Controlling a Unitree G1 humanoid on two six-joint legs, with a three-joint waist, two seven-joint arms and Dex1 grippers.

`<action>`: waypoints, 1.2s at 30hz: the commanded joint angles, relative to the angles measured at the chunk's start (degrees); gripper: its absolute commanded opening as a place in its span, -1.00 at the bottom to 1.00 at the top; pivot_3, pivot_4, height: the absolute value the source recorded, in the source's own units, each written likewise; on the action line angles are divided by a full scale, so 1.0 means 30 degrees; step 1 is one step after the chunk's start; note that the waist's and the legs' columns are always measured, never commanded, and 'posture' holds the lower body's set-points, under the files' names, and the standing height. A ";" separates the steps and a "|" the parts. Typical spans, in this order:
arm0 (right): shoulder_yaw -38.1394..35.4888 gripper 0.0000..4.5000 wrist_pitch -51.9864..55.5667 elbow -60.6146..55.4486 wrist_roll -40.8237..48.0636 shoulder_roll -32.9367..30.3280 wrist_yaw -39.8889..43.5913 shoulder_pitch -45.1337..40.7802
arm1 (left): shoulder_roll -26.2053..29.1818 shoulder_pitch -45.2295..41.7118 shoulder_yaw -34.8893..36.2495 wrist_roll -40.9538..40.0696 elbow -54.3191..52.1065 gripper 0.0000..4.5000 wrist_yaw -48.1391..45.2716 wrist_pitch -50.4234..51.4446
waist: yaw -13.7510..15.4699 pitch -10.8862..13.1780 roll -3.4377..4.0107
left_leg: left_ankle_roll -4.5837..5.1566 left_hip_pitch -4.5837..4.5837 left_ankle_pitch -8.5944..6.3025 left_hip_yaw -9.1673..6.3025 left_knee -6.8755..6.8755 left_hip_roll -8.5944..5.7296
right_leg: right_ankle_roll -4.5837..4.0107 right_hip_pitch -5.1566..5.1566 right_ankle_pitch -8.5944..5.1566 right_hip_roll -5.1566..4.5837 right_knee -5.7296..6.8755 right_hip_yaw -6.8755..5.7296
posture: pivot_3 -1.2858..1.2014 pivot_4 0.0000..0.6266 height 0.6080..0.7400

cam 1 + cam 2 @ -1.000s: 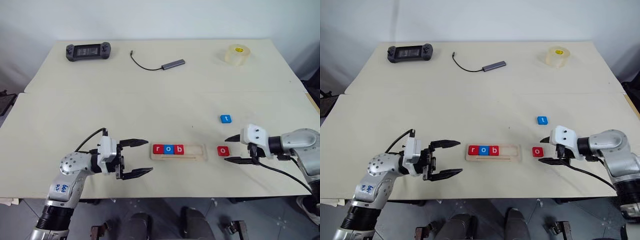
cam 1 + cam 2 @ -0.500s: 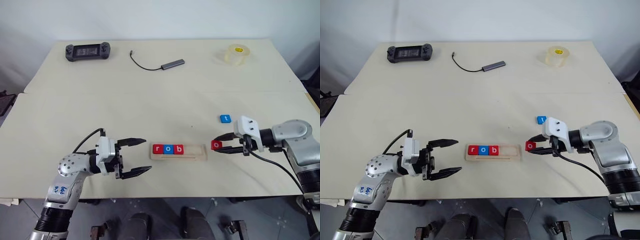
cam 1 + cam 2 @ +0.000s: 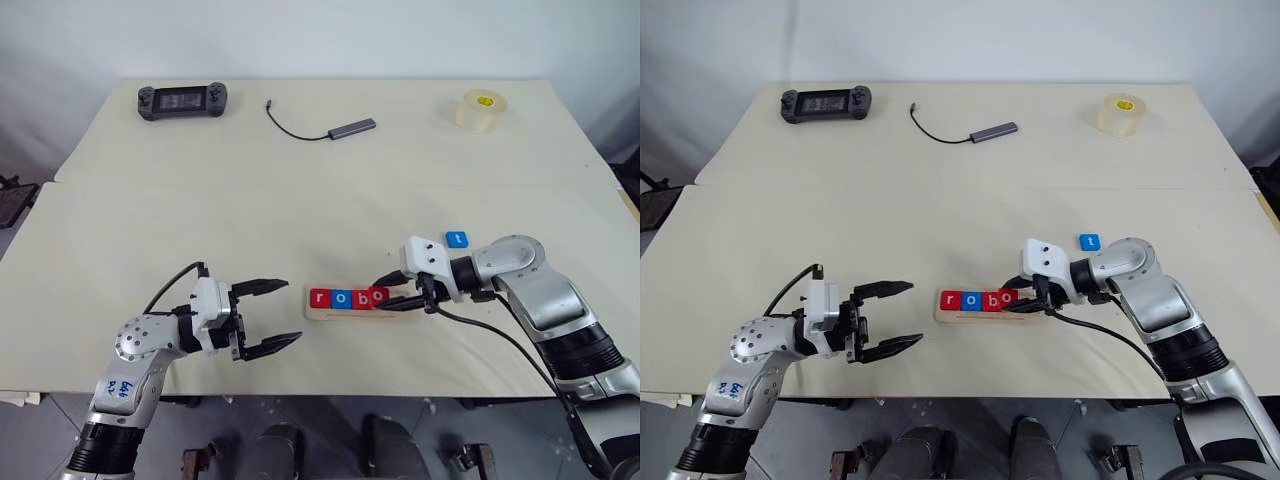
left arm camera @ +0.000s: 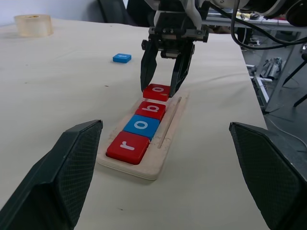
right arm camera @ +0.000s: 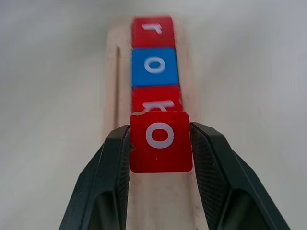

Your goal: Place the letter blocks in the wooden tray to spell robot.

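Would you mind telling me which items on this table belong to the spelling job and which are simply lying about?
Part of the job:
- wooden tray holding r, blue o, b
- red o block, clamped in the right gripper
- blue t block, loose on the table

Lying about:
- game controller
- cable adapter
- tape roll

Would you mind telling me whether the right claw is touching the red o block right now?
Touching. In the right wrist view, the right claw has both fingers pressed against the sides of the red o block, with no gap.
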 commanded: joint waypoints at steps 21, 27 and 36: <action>-0.5631 0.99 0.0597 -0.1999 0.2194 -0.2123 -0.1647 0.3248 | 0.0298 0.0491 0.0574 -0.0078 -0.0839 1.00 0.0298 -0.0372 | 0.0070 0.0000 0.0000 | 0.0002 0.0000 -0.0003 -0.0005 -0.0006 0.0005 | 0.0000 0.0010 0.0000 -0.0001 -0.0007 -0.0013 | 0.03 -0.52 1.00; -1.1489 0.99 -0.0645 -0.4437 0.3189 -0.0370 -0.5595 0.9364 | 0.0153 0.0335 0.0858 -0.0304 -0.0285 1.00 0.0482 -0.0177 | 0.0301 -0.0002 -0.0001 | -0.0007 0.0001 -0.0007 0.0002 -0.0011 0.0021 | -0.0001 0.0009 -0.0001 0.0013 -0.0001 -0.0010 | 0.03 -0.52 1.00; -1.5243 0.99 -0.4524 -0.5869 0.2347 0.4201 -1.2218 1.4024 | 0.0084 -0.0980 0.0714 -0.0221 0.1442 1.00 -0.0390 -0.0459 | -0.0019 -0.0013 0.0013 | 0.0001 0.0077 0.0008 0.0079 -0.0010 -0.0001 | 0.0014 0.0028 0.0006 0.0029 0.0043 0.0079 | 0.03 -0.52 1.00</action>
